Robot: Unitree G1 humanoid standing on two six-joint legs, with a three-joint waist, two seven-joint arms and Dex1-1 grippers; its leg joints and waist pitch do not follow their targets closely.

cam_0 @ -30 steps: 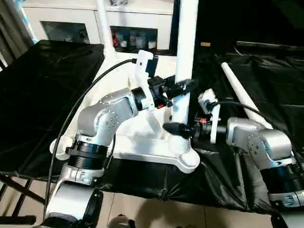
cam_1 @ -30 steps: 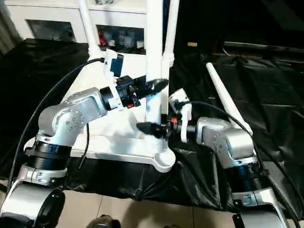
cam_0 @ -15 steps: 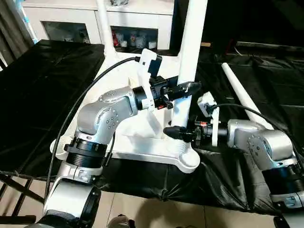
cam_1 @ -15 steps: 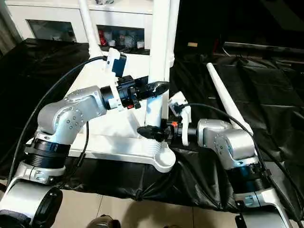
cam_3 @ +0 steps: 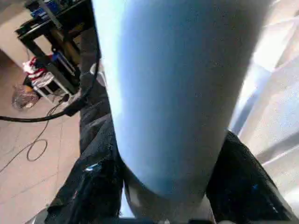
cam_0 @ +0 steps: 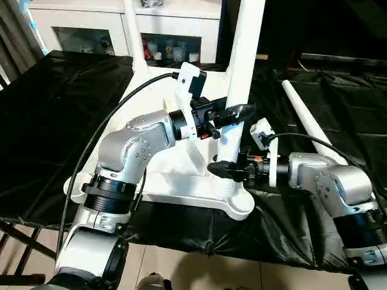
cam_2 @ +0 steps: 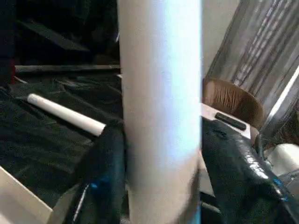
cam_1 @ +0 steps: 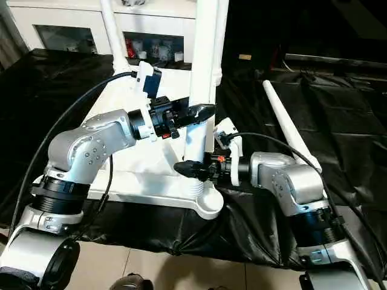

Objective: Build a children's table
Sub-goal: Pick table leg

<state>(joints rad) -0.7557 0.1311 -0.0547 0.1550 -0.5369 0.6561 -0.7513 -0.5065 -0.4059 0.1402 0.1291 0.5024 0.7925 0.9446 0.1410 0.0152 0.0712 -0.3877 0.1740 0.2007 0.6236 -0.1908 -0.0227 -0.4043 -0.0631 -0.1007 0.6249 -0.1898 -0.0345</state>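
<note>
We find the table top (cam_0: 181, 181) lying underside up on the black sheet (cam_0: 54, 115), w/ one upright leg (cam_0: 239, 78) standing in the near corner socket (cam_0: 233, 193), tilted slightly. Left gripper (cam_0: 233, 115) is clamped on that leg approx. mid-shaft; in the left wrist view its fingers (cam_2: 105, 158) sit on either side of the tube, pressed against it. Right gripper (cam_0: 227, 169) grips the same leg below the left gripper, just above the socket; right wrist view shows its fingers (cam_3: 96, 182) flanking the tube, contact on both sides. Beyond the left gripper, a second leg (cam_0: 133, 36) and a third leg (cam_1: 219, 36) stand upright at the far corners of the top. To the outer side of the right gripper, well apart, a loose leg (cam_0: 308, 124) lies flat on the sheet, not touching the top. Behind all this we note a white cabinet (cam_0: 121, 24) w/ glass doors.
</note>
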